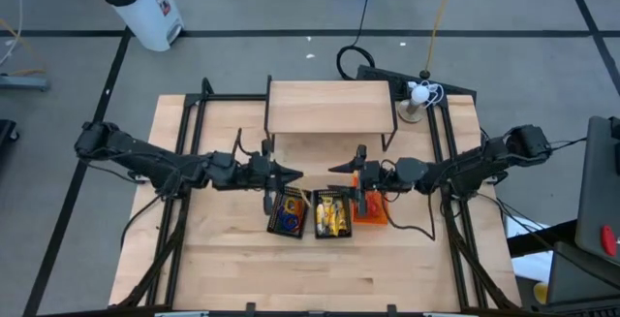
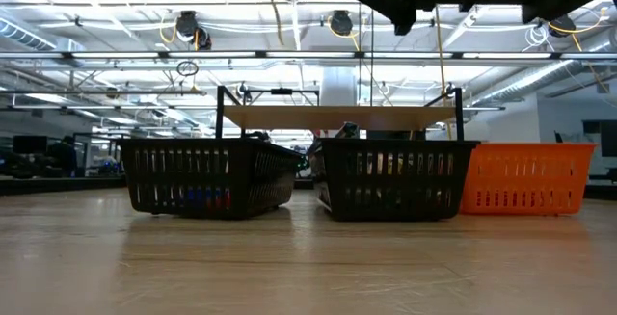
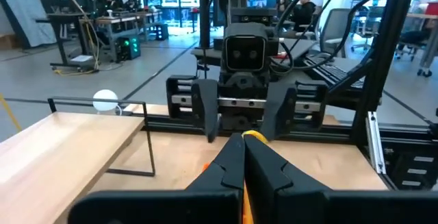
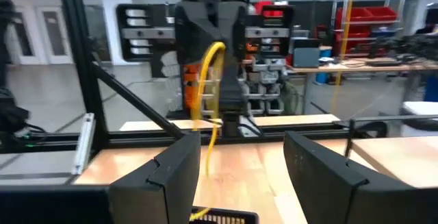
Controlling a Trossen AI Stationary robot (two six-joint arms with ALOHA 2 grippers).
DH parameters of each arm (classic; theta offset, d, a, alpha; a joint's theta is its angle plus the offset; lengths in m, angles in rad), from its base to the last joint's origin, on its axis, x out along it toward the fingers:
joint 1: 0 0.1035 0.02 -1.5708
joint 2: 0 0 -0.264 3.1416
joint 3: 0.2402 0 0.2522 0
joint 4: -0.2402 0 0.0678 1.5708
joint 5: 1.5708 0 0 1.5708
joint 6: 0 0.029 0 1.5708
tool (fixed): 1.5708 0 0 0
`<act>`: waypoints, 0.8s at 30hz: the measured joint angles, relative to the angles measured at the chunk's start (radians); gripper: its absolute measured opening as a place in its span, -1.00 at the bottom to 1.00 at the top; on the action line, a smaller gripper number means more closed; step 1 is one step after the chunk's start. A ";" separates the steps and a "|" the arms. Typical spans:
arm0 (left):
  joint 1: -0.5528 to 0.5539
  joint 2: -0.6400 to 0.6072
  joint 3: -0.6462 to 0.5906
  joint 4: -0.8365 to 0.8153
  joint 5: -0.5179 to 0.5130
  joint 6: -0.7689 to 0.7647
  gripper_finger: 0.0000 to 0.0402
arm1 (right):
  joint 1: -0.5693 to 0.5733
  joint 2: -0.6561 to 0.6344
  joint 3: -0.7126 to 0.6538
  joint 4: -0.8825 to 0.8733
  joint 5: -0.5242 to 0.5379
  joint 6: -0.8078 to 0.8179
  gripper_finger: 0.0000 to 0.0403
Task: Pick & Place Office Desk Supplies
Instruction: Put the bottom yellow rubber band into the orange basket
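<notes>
High view: left gripper (image 1: 291,174) shut on yellow rubber band (image 3: 254,136), above black baskets (image 1: 288,212) near table (image 1: 223,269) centre.

Right wrist view: right gripper (image 4: 239,172) parted, empty. Band probably light, floppy, stretchy; best pinched along strand.

Three baskets in a row mid-counter (image 1: 232,278): left basket (image 1: 288,212), middle basket (image 1: 331,213), right basket (image 1: 370,207), touching side by side. Raised shelf (image 1: 330,107) behind them. Trash bin (image 1: 140,3) on floor beyond counter's far left corner.
</notes>
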 joint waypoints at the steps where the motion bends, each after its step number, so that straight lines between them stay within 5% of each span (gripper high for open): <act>1: 0.014 0.000 0.000 0.000 0.021 -0.001 -1.00 | -0.011 0.000 0.000 -0.001 -0.018 0.010 -0.01; 9: 0.075 0.020 0.000 0.019 0.101 -0.007 -1.00 | -0.043 0.002 0.000 -0.023 -0.071 0.055 -0.01; 16: 0.110 0.138 0.001 0.203 0.211 -0.025 -1.00 | -0.043 0.051 0.007 -0.008 -0.069 0.079 -0.01; 24: 0.129 0.253 0.121 0.140 0.279 -0.036 -1.00 | -0.041 0.089 0.023 -0.003 -0.084 0.083 -0.01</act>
